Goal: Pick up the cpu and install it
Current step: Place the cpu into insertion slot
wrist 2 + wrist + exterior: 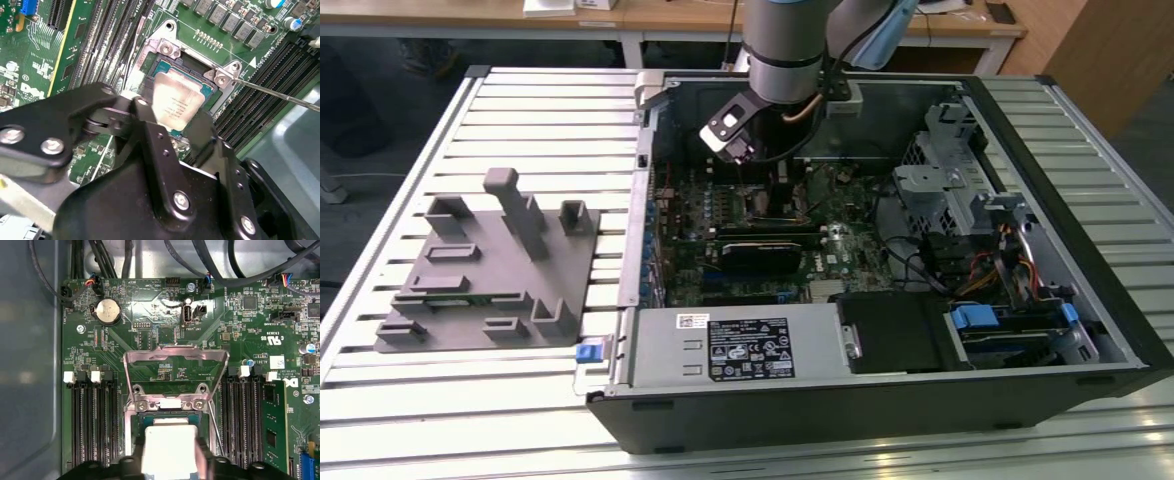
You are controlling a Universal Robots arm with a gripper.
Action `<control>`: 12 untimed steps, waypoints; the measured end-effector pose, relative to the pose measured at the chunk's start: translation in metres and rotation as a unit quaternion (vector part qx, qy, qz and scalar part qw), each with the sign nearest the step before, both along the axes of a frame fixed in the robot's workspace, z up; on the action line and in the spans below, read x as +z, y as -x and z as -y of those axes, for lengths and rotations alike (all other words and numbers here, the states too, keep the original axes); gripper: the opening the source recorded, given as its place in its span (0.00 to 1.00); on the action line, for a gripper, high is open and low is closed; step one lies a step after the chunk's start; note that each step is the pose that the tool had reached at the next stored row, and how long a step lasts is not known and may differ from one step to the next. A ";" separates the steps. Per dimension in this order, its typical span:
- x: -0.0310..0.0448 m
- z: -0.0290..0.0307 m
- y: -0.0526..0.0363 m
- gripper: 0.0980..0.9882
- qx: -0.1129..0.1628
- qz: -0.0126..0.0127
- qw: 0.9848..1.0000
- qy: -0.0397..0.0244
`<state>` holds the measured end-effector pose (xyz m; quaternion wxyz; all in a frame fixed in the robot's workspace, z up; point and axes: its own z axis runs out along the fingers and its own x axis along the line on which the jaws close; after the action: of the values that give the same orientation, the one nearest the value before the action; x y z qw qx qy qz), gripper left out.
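The tool [175,120] is still open around the cpu [175,102] and does not hold it. In the second wrist view its two black fingers [152,135] stand open on either side of the chip, and the pale metal top shows between them. The first wrist view shows the same: the cpu [170,450] sits between the dark finger ends of the tool [170,462].

The cpu is directly over the open socket [200,70] on the green motherboard [150,305], inside the socket's metal frame. The hinged load plate [175,356] is flipped back and clear of the opening. The thin retaining lever [280,95] sticks out to one side, away from the chip. Rows of black memory slots [92,425] flank the socket on both sides.

In the upper middle of the exterior view, the arm reaches down into the open computer case [881,420], with the tool [744,140] low over the board. The case lies on the slatted counter [520,100]. A grey fixture [494,270] stands well apart from it in the left half of that view.
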<state>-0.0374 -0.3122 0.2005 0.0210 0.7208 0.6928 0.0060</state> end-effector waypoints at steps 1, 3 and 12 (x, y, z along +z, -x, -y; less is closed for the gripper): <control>0.0006 0.0000 0.0000 0.41 0.000 0.000 1.000 0.000; 0.0021 0.0000 0.0000 0.34 0.000 0.000 1.000 0.000; 0.0105 0.0000 0.0000 0.02 0.000 0.000 1.000 0.000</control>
<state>-0.0374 -0.3122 0.2110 0.0209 0.7208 0.6928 0.0060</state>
